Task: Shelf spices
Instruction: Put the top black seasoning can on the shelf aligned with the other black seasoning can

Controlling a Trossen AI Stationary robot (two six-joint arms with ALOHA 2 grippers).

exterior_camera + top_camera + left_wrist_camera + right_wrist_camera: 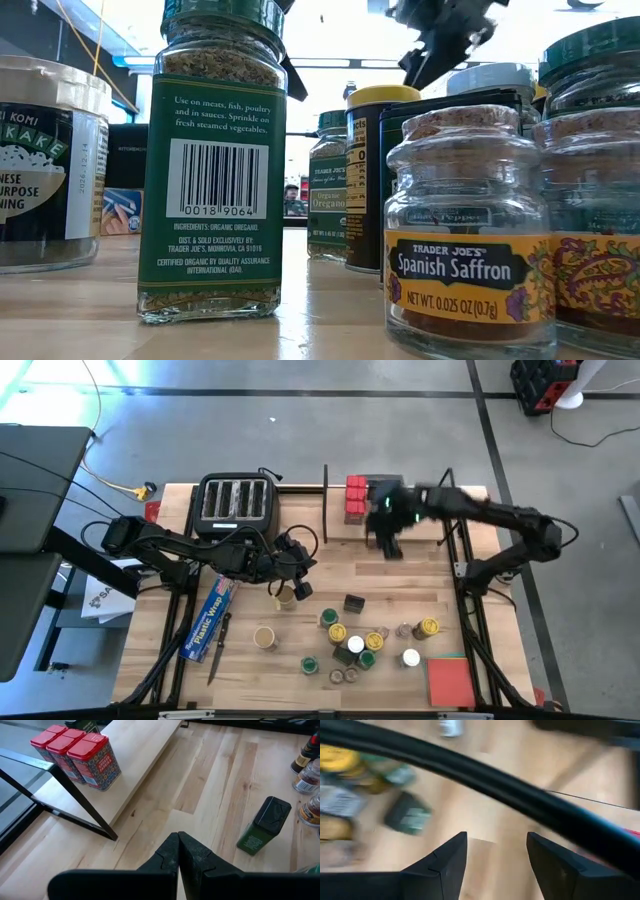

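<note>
Wooden counter (400, 575), spice shelving barely begun.
High view: three red tins (355, 498) on the shelf (430, 525), upper centre; other spices (365, 643) below. Left wrist: left gripper (178, 851) fingers closed, empty. Right wrist: right gripper (496, 852) fingers apart, seemingly empty.

three red tins (355, 499) upright on shelf (420, 520); jars (365, 642) clustered on table

A few tins shelved, the rest loose on the worktop.
Three red tins (75, 755) stand on the one shelf (135, 750). Toward the worktop edge opposite the shelf sit about sixteen loose spice containers (353, 603), too crowded for an exact count. Three show yellow lids (428, 627) and two show white lids (411, 657). There is also one toaster (236, 503) with four slots, one blue wrap box (210, 620) and one red pad (450, 680).
</note>
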